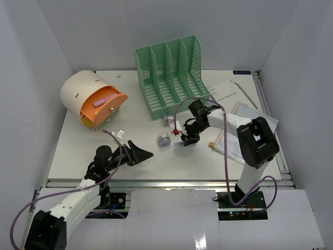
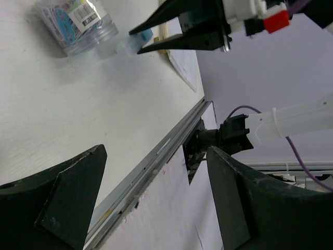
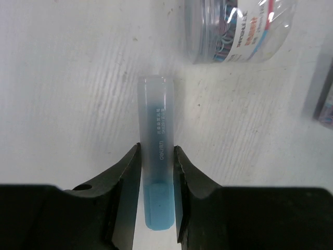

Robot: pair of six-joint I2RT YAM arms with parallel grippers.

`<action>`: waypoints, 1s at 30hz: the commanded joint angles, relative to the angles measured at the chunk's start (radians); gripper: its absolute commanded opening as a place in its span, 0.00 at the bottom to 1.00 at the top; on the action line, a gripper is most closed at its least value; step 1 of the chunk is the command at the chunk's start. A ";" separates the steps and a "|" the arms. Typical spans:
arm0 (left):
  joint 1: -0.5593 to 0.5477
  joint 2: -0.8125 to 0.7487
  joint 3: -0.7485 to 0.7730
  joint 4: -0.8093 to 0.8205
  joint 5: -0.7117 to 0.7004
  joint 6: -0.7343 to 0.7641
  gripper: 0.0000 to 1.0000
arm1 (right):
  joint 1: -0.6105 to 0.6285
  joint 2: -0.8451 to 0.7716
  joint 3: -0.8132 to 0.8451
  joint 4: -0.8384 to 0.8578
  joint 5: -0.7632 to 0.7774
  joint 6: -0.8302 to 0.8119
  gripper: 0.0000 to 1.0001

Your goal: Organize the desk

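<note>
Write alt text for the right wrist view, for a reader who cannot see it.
Two black jaws grip a blue highlighter by its barrel, its frosted cap pointing away from the camera over the white desk. A clear tub of coloured paper clips sits at the upper right, cut off by the top edge of the picture.

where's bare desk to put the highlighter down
Bare desk lies along the front rail between the left tool and the right arm, and between the orange organizer and green rack. Crowded: the centre, around the clip jar and right tool gripping the highlighter, and the right side under papers.
</note>
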 commanded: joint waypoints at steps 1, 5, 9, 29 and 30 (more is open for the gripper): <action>-0.082 0.190 0.036 0.358 -0.089 -0.088 0.87 | 0.009 -0.158 -0.056 0.059 -0.156 0.254 0.08; -0.201 0.404 0.157 0.428 -0.198 -0.060 0.87 | 0.010 -0.215 -0.099 0.145 -0.181 0.474 0.08; -0.290 0.546 0.252 0.474 -0.335 -0.068 0.88 | 0.017 -0.248 -0.127 0.261 -0.163 0.682 0.08; -0.424 0.706 0.437 0.374 -0.767 -0.120 0.73 | 0.036 -0.453 -0.262 0.632 0.174 1.130 0.08; -0.424 0.711 0.440 0.377 -0.772 -0.128 0.72 | 0.038 -0.460 -0.266 0.644 0.173 1.134 0.08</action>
